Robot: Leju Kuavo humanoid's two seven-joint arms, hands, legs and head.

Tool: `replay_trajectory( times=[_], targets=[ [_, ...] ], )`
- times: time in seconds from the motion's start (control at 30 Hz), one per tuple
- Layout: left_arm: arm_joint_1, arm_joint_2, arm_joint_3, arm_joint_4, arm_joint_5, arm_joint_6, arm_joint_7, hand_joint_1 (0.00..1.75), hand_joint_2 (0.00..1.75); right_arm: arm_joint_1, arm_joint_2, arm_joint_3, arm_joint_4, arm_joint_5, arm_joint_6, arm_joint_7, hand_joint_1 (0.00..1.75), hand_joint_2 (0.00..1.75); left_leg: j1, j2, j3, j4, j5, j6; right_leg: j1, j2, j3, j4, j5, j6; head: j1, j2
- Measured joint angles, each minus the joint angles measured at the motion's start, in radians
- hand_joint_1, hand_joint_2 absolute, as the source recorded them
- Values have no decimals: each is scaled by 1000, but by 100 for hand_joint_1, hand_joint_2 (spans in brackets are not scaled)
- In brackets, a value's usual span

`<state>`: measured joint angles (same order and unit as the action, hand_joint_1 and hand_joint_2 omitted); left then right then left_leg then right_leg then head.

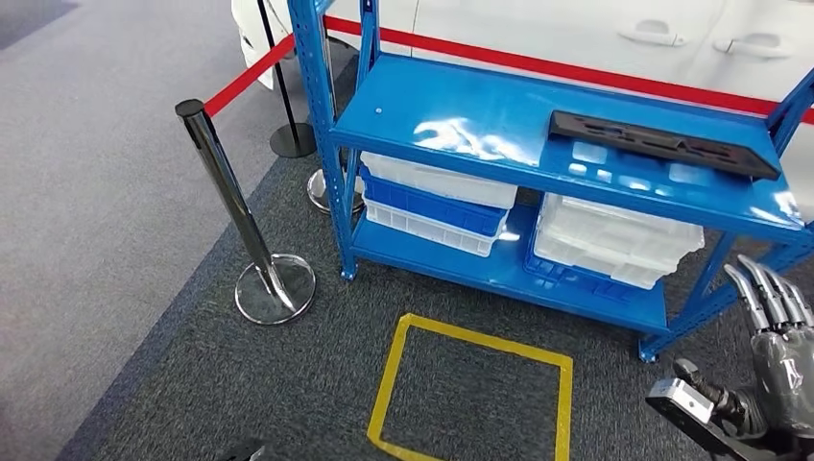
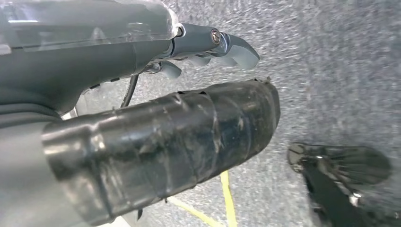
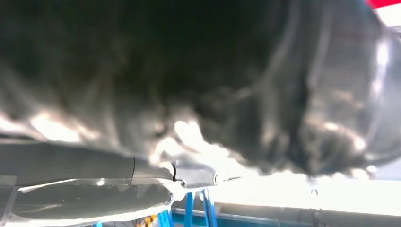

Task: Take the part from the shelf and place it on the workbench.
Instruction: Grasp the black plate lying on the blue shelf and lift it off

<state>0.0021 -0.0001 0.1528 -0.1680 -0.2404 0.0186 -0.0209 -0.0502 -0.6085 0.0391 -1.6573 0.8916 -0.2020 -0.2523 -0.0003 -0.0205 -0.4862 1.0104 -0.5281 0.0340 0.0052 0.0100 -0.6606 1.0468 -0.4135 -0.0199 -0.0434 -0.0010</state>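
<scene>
**Black part flat on the blue shelf's top deck, right robot hand raised nearby**

The long black part (image 1: 662, 144) lies flat on the top deck of the blue shelf (image 1: 461, 120), toward its right end, nothing touching it. Under that deck, two stacks of white and blue bins (image 1: 437, 204) sit on the lower level.

The right robot hand (image 1: 779, 322) stands at the lower right of the head view, near the shelf's right front leg, fingers straight, apart and pointing up, holding nothing.

The left robot hand (image 2: 208, 45) hangs over grey carpet in its wrist view; its fingers are spread with nothing in them.

On the carpet before the shelf is a yellow tape square (image 1: 475, 394). A chrome stanchion (image 1: 245, 230) stands to the left, carrying a red belt (image 1: 248, 75). Behind the shelf is a white car (image 1: 672, 38).
</scene>
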Motion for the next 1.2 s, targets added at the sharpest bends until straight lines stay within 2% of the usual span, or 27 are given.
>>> replay_trajectory(
  times=[0.03, 0.1, 0.13, 0.2, 0.27, 0.3, 0.33, 0.37, 0.4, 0.43, 0.47, 0.53, 0.6, 0.67, 0.73, 0.87, 1.03, 1.2],
  targets=[
    [-1, -1, 0, 1, 0, 0, 2, 0, 0, -3, 0, 1, 1, -3, 1, 0, 0, 0, 0, -1, 4, 2, -1, -5, 4, 3, 2, -7, 17, -3, 0, 0],
    [-2, 1, 0, 1, 1, 0, 7, 0, 0, -10, 1, 3, 1, -8, 1, 1, 0, 0, 0, 0, 2, 12, 2, -15, 1, 2, 19, -24, 14, -6, 0, 0],
    [-2, 1, 0, 1, 1, 0, 9, 0, 0, -13, 2, 4, 1, -8, 1, 1, 0, 0, 0, 2, -5, 34, -1, -19, -1, 2, 30, -34, 11, -10, -1, 0],
    [-4, 2, 0, 1, 2, -1, 11, 0, 0, -18, 5, 6, 1, -8, 1, 1, 0, 0, 2, 7, -50, 119, -43, -28, -6, 1, 49, -47, 5, -17, -2, 0],
    [-6, 4, 0, 1, 3, -1, 11, 0, 0, -21, 9, 8, 2, -8, 1, 1, 0, 0, 5, 9, -123, 230, -100, -37, -6, 0, 55, -46, -5, -21, -2, 0],
    [-6, 5, 0, 1, 3, -1, 11, 0, 0, -21, 11, 9, 3, -8, 1, 1, 0, 0, 6, 10, -151, 264, -109, -41, -7, 0, 59, -44, -10, -21, -2, 0],
    [-5, 6, 0, 1, 3, -1, 12, 0, 0, -21, 13, 10, 4, -8, 1, 1, 0, 0, 8, 11, -164, 265, -94, -43, -8, 0, 63, -41, -16, -19, -2, 0],
    [-4, 7, 0, 1, 3, -1, 12, 0, 0, -21, 14, 11, 4, -8, 1, 1, 0, 0, 9, 12, -159, 228, -56, -45, -9, 1, 68, -37, -23, -17, -2, 0],
    [-3, 8, 0, 1, 3, -1, 12, 0, 0, -21, 16, 11, 5, -8, 1, 1, 0, 0, 11, 13, -140, 166, -7, -46, -10, 2, 74, -32, -30, -14, -2, 0],
    [-3, 9, 0, 1, 3, -1, 12, 0, 44, -21, 17, 12, 5, -9, 2, 1, 0, 0, 11, 13, -120, 104, 29, -45, -11, 2, 78, -27, -37, -10, -2, 0],
    [-4, 9, 0, 1, 2, -1, 13, 0, 87, -22, 18, 12, 5, -11, 3, 1, 0, 0, 10, 13, -106, 56, 46, -41, -11, 2, 79, -22, -42, -5, -2, 0],
    [-5, 9, 0, 1, 0, 0, 14, 0, 175, -24, 19, 13, 7, -21, 10, 0, 0, 0, 7, 13, -99, 22, 49, -28, -8, 2, 74, -15, -49, 3, -2, 0],
    [-4, 9, 0, 1, -4, 3, 14, 0, 175, -24, 20, 14, 8, -42, 18, -2, 0, 87, 8, 12, -99, 17, 61, -22, -5, 2, 71, -13, -51, -4, -2, 0],
    [-1, 9, 0, 1, -10, 5, 12, 0, 175, -23, 20, 14, 9, -73, 29, -5, 0, 175, 7, 12, -98, 15, 63, -23, -4, 2, 73, -16, -50, -15, -2, 0],
    [-1, 10, 0, 1, -11, 5, 5, 0, 175, -19, 20, 12, 10, -113, 52, -14, 0, 175, 6, 11, -97, 15, 62, -21, -4, 1, 76, -20, -50, -15, -2, 0],
    [-2, 10, 2, 1, -12, 2, -9, 0, 0, -6, 21, -6, 18, -214, 129, -51, 0, 175, 5, 12, -96, 16, 59, -15, -5, 1, 80, -25, -49, -10, -2, 0],
    [-3, 10, 5, 1, -13, -3, -12, 0, 0, -4, 31, -30, 48, -294, 188, -92, 0, 175, 3, 12, -95, 16, 58, -13, -7, 1, 81, -28, -49, 14, -2, 0],
    [-4, 9, 9, 1, -13, -4, -8, 0, 0, -15, 42, -39, 78, -315, 199, -99, 0, 175, 3, 12, -94, 16, 58, -11, -7, 1, 81, -26, -49, 18, -2, 0]
  ],
)
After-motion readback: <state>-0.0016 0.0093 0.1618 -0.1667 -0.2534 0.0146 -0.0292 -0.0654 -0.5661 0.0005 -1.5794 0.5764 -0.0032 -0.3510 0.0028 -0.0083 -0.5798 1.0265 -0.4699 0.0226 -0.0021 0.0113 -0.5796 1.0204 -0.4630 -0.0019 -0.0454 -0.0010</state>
